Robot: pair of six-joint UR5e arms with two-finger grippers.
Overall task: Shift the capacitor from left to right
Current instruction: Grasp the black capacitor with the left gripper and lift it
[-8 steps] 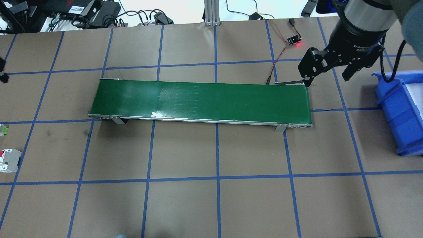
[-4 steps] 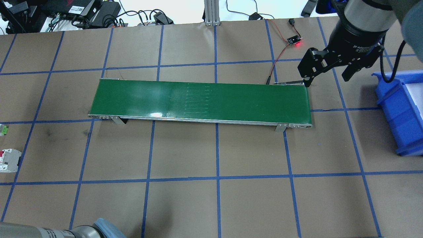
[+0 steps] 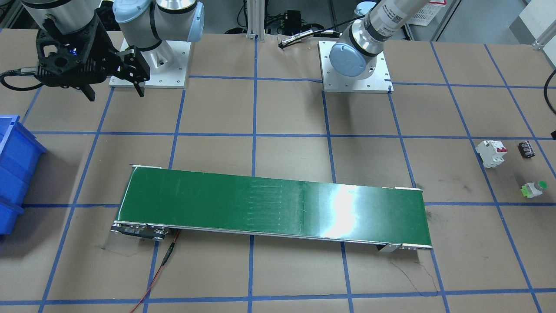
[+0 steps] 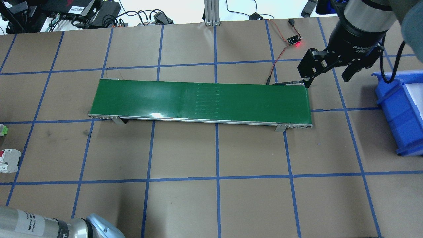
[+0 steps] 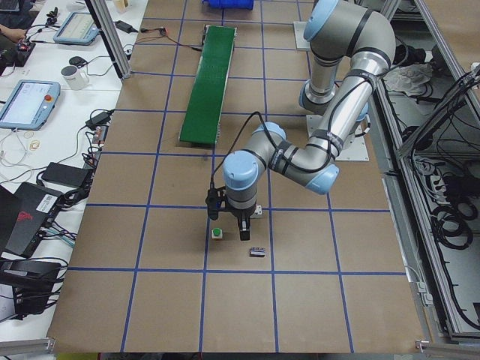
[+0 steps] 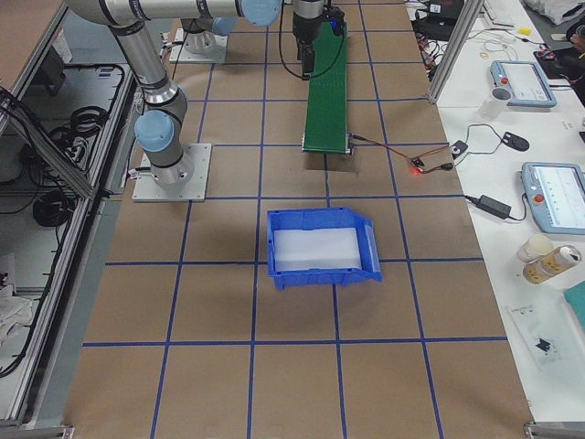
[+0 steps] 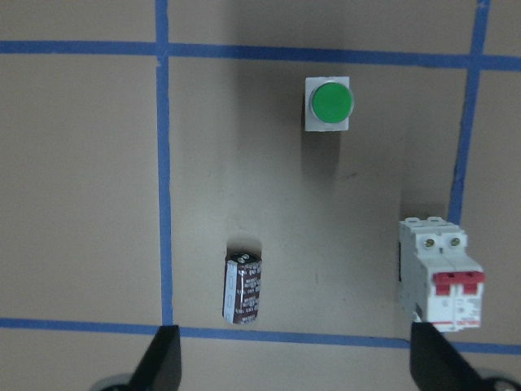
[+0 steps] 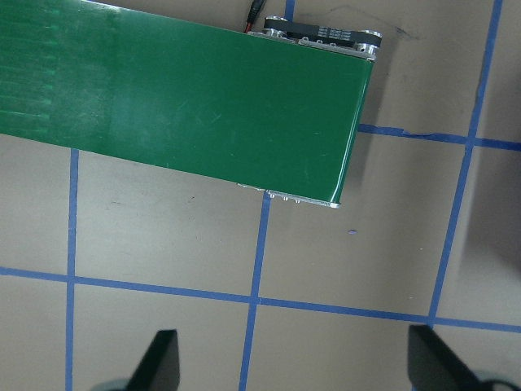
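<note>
The brown-papered table (image 4: pixel 185 205) carried a green conveyor (image 4: pixel 198 100). I judged nothing of the move done: the capacitor (image 7: pixel 243 287) lay on its side at the left end, near the breaker (image 7: pixel 440 273), not yet picked. My left gripper (image 7: pixel 297 366) hovered over it, pointing down, fingers spread. The right gripper (image 4: pixel 327 77) hung spread beside the belt's other end.

The left wrist view catches only the two blurred fingertips (image 7: pixel 165 362) of the left tool (image 7: pixel 299 365), cut by the lower edge. The overhead view's left edge slices through the breaker (image 4: pixel 9 160) and the push button (image 4: pixel 2 130). Its right edge cuts the blue bin (image 4: pixel 396 109), and the left arm (image 4: pixel 39 224) shows only at the bottom corner. The print on the capacitor (image 7: pixel 242 287) is too small to read.
</note>
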